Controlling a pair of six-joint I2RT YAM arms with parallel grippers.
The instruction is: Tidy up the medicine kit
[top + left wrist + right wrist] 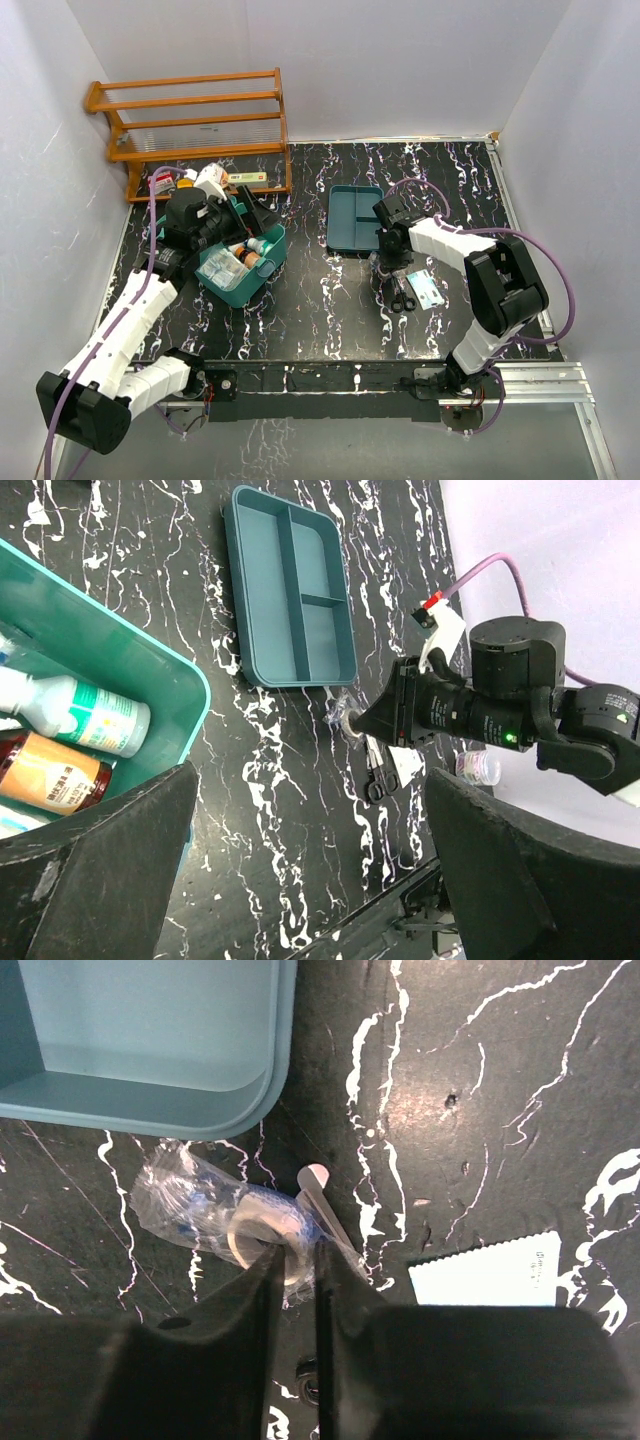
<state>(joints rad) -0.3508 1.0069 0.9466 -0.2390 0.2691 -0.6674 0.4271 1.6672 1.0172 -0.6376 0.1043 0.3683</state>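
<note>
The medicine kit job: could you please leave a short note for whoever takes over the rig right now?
Left gripper: open, empty, over the medicine kit's edge.
Right gripper: shut on a plastic-wrapped roll on the table beside the divided tray.
Done: bottles in the kit.
Left: roll, scissors, white packet, plus items by the wooden rack.

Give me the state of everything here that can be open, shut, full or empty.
medicine kit: lid open, bottles inside
divided tray: empty
left gripper: open, holding nothing
right gripper: shut on clear packet
scissors: closed, lying flat
</note>
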